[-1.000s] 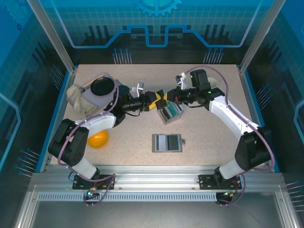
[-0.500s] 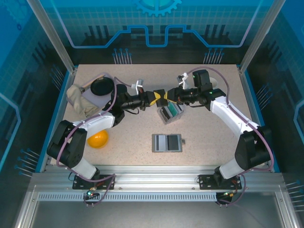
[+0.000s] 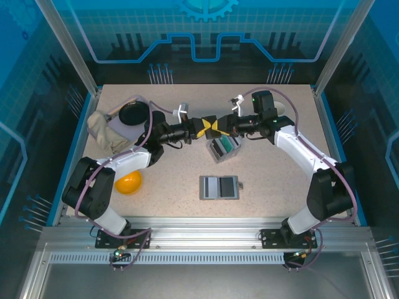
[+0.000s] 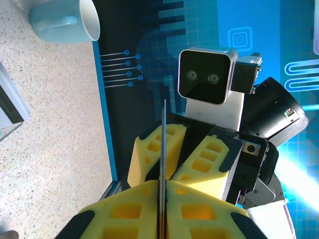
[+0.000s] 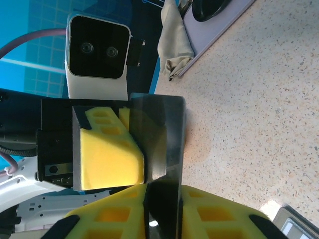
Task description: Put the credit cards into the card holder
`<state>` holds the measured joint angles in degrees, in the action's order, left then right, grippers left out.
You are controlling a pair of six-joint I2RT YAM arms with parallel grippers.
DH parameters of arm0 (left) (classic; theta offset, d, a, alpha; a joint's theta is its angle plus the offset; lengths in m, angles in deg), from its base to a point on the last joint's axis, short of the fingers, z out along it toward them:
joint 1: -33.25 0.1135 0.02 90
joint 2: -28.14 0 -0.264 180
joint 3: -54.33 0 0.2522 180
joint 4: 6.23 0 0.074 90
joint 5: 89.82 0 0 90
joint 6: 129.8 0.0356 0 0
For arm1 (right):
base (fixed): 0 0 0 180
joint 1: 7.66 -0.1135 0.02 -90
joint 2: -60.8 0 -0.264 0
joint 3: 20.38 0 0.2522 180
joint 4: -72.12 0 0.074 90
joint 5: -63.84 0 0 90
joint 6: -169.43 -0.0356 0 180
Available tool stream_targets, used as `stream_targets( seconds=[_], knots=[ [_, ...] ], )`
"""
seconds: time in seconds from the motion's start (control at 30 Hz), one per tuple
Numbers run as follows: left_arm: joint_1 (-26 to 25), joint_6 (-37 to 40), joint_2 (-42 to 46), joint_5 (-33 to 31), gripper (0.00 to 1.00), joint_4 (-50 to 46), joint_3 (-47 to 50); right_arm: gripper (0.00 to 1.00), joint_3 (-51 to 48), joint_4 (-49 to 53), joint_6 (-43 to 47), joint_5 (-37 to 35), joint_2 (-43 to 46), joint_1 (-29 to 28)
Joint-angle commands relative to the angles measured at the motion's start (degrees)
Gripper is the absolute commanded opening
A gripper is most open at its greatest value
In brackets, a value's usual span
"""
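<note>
Far left of the top view: beige cloth (image 3: 101, 132) bunched against a pale board (image 3: 122, 132), with a black round dish (image 3: 134, 113) on the board. Lower left on the speckled surface (image 3: 274, 180): orange-yellow round object (image 3: 128, 183), right beside the left arm.

Upper centre: left hand (image 3: 203, 128), yellow fingers pressed together on a credit card (image 4: 163, 139). Card seen edge-on as a thin dark line in the left wrist view, held up off the surface.

Tip to tip with it: right hand (image 3: 217, 126), fingers on either side of the same card. Card skewed and showing its broad dark face in the right wrist view. Merely flanking, not gripping.

Just below the hands: clear slotted box (image 3: 215, 153) holding teal-green cards (image 3: 225, 147).

Lower centre: card holder (image 3: 219, 187), lying open and flat, dark and pale halves up, apart from the hands. Small dark bit (image 3: 240, 185) just beside its right edge.

Upper left of the left wrist view: pale blue mug (image 4: 65, 20) on the surface.
</note>
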<state>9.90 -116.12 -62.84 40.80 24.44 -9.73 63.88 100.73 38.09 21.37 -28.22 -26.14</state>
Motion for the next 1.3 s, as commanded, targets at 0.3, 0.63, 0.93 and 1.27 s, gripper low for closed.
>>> stream_targets(
  seconds=[0.3, 0.63, 0.93, 1.27],
  knots=[
    [0.22, -4.33, 1.21, 2.2, 0.13, 11.21, -0.46, 0.21, -1.57, 3.19, -0.23, -4.04, -1.0, 2.92],
    [0.41, -3.02, 2.08, 1.21, 0.12, 9.19, 1.4, 0.1, -1.68, 6.03, 0.03, -9.03, 0.15, 4.15],
    [1.21, 1.14, 4.73, -0.52, 0.09, 1.88, 4.28, 0.07, -1.76, 6.56, 1.03, -12.07, 0.5, 4.51],
    [1.78, 13.45, 12.28, -8.96, 0.06, -25.48, 8.68, 0.07, 2.88, 14.44, 16.13, -27.2, -3.2, -0.55]
  ],
)
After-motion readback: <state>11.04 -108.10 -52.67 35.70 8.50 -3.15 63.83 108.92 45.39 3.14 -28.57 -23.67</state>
